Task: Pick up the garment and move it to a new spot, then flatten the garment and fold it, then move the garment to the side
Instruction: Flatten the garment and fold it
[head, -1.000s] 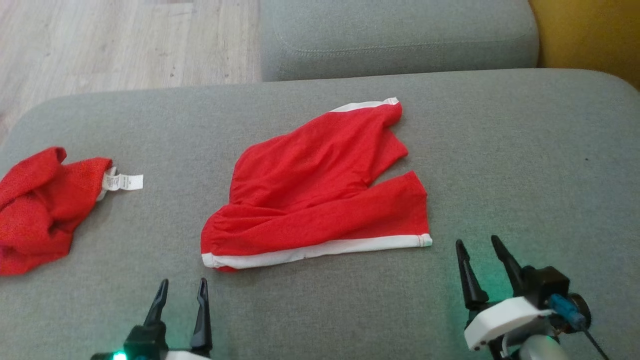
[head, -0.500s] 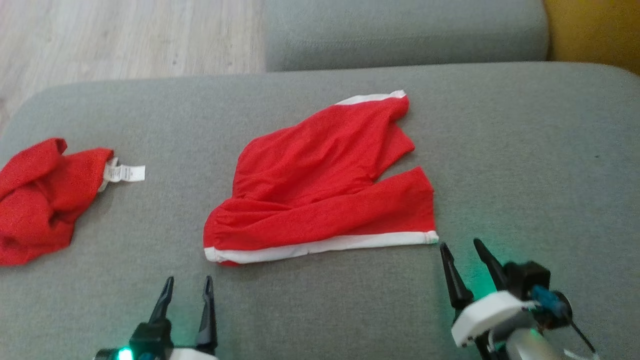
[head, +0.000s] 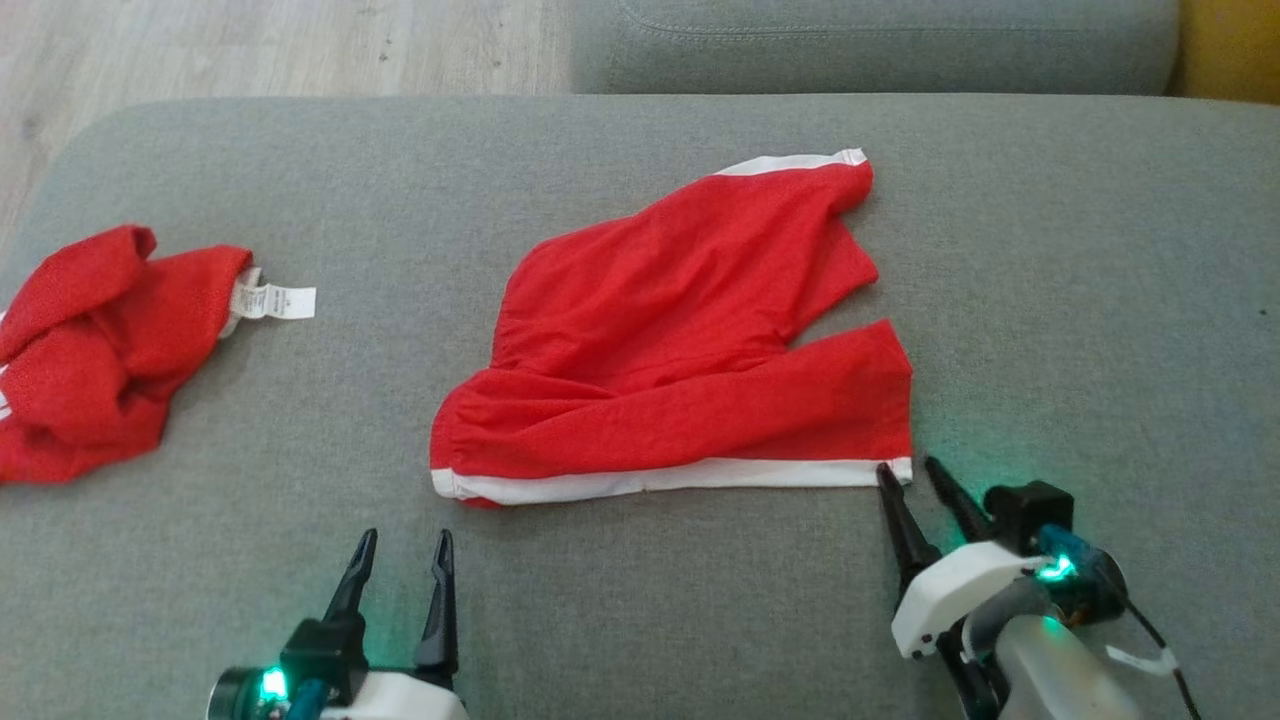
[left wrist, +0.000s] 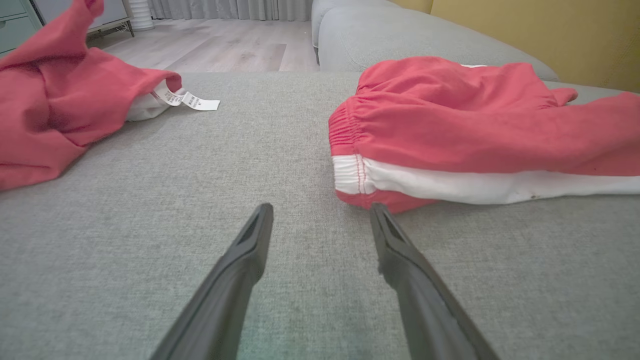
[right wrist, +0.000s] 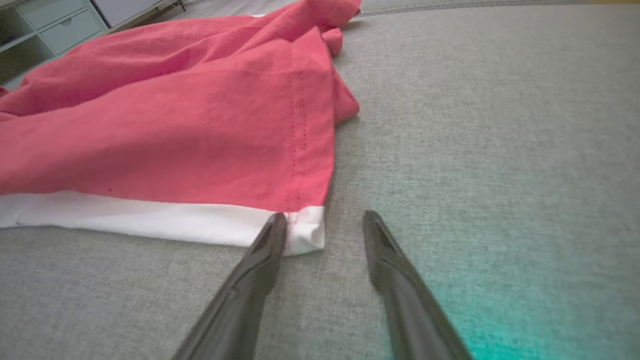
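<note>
The garment (head: 690, 330), red shorts with a white side stripe, lies crumpled on the grey sofa seat (head: 1100, 300). My right gripper (head: 907, 466) is down at its near right corner, jaws apart. In the right wrist view the white corner of the garment (right wrist: 175, 130) lies against the left finger of the right gripper (right wrist: 325, 216), partly in the gap. My left gripper (head: 405, 537) stands open and holds nothing, just short of the waistband end. In the left wrist view the garment (left wrist: 475, 125) sits right of the left gripper (left wrist: 321, 207).
A second red garment (head: 90, 340) with a white label (head: 275, 300) is bunched at the seat's left edge. A grey back cushion (head: 870, 45) lies beyond the seat, with wooden floor (head: 250, 45) to its left and a yellow wall (head: 1230, 45) at the far right.
The head camera has shifted, so the whole picture moved. My right gripper has come in to the garment's near right corner and its jaws have narrowed. The left gripper stays open.
</note>
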{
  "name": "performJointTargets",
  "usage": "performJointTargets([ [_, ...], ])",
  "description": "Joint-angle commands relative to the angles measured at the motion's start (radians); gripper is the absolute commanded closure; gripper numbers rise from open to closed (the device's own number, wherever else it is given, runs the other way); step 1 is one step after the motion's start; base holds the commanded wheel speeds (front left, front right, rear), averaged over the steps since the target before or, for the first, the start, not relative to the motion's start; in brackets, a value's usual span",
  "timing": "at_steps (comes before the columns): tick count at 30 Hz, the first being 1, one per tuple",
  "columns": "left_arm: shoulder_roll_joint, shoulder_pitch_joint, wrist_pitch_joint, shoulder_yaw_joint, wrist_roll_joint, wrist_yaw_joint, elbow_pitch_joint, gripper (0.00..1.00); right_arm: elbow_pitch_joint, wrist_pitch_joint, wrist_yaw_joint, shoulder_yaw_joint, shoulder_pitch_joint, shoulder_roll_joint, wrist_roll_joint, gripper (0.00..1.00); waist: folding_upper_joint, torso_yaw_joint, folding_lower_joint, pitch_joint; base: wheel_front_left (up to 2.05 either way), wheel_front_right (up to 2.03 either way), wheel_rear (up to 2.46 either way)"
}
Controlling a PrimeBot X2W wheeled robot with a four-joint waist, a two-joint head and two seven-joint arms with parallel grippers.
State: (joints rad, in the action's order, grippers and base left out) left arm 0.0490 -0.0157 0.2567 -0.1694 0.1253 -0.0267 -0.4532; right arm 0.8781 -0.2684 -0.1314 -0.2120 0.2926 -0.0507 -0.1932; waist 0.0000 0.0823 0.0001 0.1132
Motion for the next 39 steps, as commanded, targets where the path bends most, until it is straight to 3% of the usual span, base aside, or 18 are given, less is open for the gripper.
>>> performJointTargets([
  [1, 0.001, -0.036, 0.005, 0.032, 0.014, 0.003, 0.023, 0.0, 0.02, 0.007, 0.001, -0.05, -0.008, 0.0, -0.003, 1.0, 0.0, -0.006, -0.0001, 0.001, 0.0, 0.0, 0.0],
  [7, 0.001, -0.049, 0.005, 0.036, 0.049, -0.005, 0.033, 0.0, 0.003, 0.007, 0.001, -0.016, -0.018, 0.0, -0.01, 1.0, 0.0, -0.03, -0.0001, -0.003, 0.0, 0.0, 0.0],
  [14, 0.001, -0.066, 0.005, -0.023, 0.118, -0.08, 0.008, 0.0, -0.062, 0.007, 0.001, 0.078, -0.07, 0.0, 0.035, 1.0, 0.0, -0.053, -0.0001, -0.007, 0.0, 0.0, 0.0],
  [18, 0.001, -0.074, 0.005, -0.064, 0.147, -0.098, -0.02, 0.0, -0.076, 0.007, 0.001, 0.091, -0.077, 0.0, 0.041, 1.0, 0.0, -0.061, -0.0001, -0.005, 0.0, 0.0, 0.0],
  [34, 0.049, -0.134, 0.005, -0.175, 0.24, -0.104, -0.078, 0.0, -0.107, 0.007, 0.001, 0.075, -0.064, 0.0, 0.025, 1.0, 0.0, -0.115, -0.0001, 0.013, 0.0, 0.0, 0.0],
  [37, 0.052, -0.135, 0.005, -0.203, 0.255, -0.104, -0.091, 0.98, -0.122, 0.007, 0.001, 0.082, -0.067, 0.0, 0.018, 1.0, 0.0, -0.119, -0.0001, 0.009, 0.0, 0.0, 0.0],
  [39, 0.058, -0.136, 0.005, -0.215, 0.264, -0.104, -0.087, 1.0, -0.133, 0.007, 0.001, 0.083, -0.067, 0.0, 0.011, 1.0, 0.0, -0.117, -0.0001, 0.001, 0.0, 0.0, 0.0],
])
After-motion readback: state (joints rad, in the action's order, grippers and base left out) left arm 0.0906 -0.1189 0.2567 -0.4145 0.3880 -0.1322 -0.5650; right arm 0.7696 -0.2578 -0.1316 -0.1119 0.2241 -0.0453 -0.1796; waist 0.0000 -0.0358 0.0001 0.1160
